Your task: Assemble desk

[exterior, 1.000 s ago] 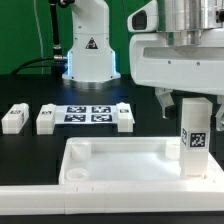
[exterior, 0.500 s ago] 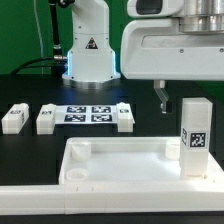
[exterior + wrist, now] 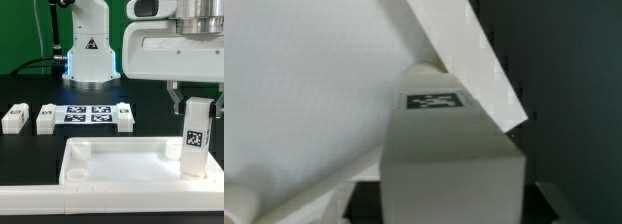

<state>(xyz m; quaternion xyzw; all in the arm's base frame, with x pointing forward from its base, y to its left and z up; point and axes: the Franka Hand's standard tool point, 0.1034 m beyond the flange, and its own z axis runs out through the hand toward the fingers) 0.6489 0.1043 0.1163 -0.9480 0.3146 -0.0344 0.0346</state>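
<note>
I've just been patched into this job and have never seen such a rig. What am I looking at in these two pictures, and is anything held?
This is one robot arm, its base at the back, with a two-finger claw. It is building a small desk. The exterior view comes from a camera off the arm, looking across the black table. The wrist view comes from a camera on the arm's wrist, close to the work. In front lies the desk top, a white rimmed tray. One leg stands upright in its corner on the exterior view's right; the wrist view shows it close up. Three more legs lie beside the marker board. The claw is at the standing leg's top, with one finger on each side of it. I cannot tell whether it grips yet.
</note>
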